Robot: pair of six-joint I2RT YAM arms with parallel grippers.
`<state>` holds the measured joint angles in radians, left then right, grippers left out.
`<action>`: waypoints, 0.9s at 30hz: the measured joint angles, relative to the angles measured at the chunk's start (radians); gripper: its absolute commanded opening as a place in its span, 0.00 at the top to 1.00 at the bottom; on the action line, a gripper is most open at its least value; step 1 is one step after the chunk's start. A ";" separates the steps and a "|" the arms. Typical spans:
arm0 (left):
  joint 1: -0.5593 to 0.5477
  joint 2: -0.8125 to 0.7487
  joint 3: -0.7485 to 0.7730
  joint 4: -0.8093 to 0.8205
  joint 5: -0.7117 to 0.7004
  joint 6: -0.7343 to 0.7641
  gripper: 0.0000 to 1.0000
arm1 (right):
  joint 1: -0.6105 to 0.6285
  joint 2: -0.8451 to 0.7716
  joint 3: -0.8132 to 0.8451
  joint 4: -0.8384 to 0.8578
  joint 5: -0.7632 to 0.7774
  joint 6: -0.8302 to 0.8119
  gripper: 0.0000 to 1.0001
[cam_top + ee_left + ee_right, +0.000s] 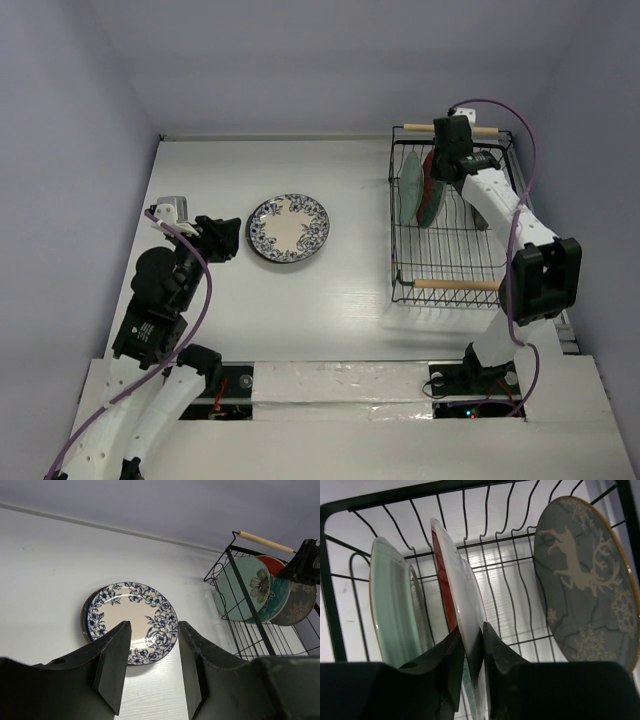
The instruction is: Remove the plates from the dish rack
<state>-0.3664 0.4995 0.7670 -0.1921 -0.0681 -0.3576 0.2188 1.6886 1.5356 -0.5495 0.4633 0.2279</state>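
The black wire dish rack (450,262) stands at the right. At its far end stand a pale mint plate (390,615), a red plate (442,565) and a dark plate with a deer (585,585). My right gripper (472,630) is shut on the red plate's rim from above, and it shows over the rack's far end in the top view (440,170). A white plate with blue flowers (288,228) lies flat on the table on top of a dark plate whose rim (84,622) just shows. My left gripper (154,630) is open and empty, just left of that stack.
The rack has light wooden handles at its near end (455,285) and far end (420,127). Its near half holds no plates. Side walls close in the white table (300,300) on the left and right.
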 measured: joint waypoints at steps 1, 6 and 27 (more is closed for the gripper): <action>0.000 0.000 0.000 0.000 0.000 0.000 0.61 | 0.001 0.004 0.006 -0.006 0.006 -0.006 0.80; 0.000 -0.003 0.000 0.000 0.000 0.000 0.61 | 0.005 0.020 0.025 -0.024 0.045 -0.056 0.96; 0.000 -0.015 0.000 0.000 0.000 0.000 0.61 | 0.077 -0.063 0.114 -0.126 0.269 -0.176 1.00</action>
<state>-0.3664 0.4847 0.7670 -0.1921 -0.0681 -0.3576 0.2955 1.6257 1.6497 -0.6754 0.7322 0.0517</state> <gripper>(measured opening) 0.393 0.142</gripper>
